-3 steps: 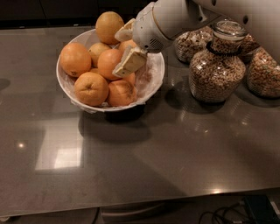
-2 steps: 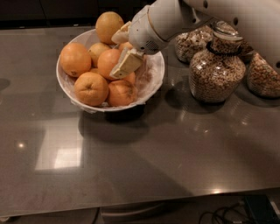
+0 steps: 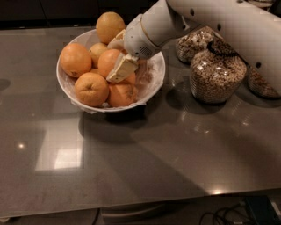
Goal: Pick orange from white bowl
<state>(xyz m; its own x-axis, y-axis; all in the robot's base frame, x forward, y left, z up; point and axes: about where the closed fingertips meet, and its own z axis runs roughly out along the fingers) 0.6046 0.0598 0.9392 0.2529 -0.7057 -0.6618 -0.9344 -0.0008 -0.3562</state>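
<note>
Now: my gripper (image 3: pixel 115 60) is in the bowl (image 3: pixel 154 78) on the counter (image 3: pixel 145 162), fingers (image 3: pixel 123 68) spread apart either side of the orange (image 3: pixel 105 62); contact unclear.

A dark grey, glossy table (image 3: pixel 175 154) filled nearly the whole view, with a pale square patch of reflected light (image 3: pixel 59 158) toward 8 o'clock and smaller glints (image 3: pixel 215 192) near 5 o'clock and at 9 o'clock. Behind its far edge, at 12 o'clock, ran a strip of dark wall (image 3: pixel 44 11); below its near edge at 6 o'clock lay dim floor, with loose cables (image 3: pixel 219 215) toward 5 o'clock. The hand (image 3: pixel 117 61) hung over the table at about 11 o'clock.
</note>
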